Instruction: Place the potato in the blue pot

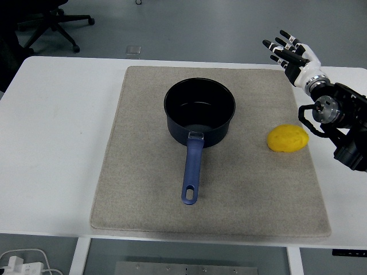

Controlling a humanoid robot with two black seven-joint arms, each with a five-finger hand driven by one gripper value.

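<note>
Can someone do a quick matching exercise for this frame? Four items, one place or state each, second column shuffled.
1. potato
2. blue pot
3. right hand
4. mat

A. lies flat on the white table
B. empty, handle towards the near edge
C. fingers spread, holds nothing
D. on the mat, right of the pot

Pairs: 1-D, 2-B, 3-C, 4-A

blue pot [199,112]: glossy dark enamel | mat [210,149]: rough beige cloth | potato [288,138]: smooth matt yellow | table [57,143]: smooth white
</note>
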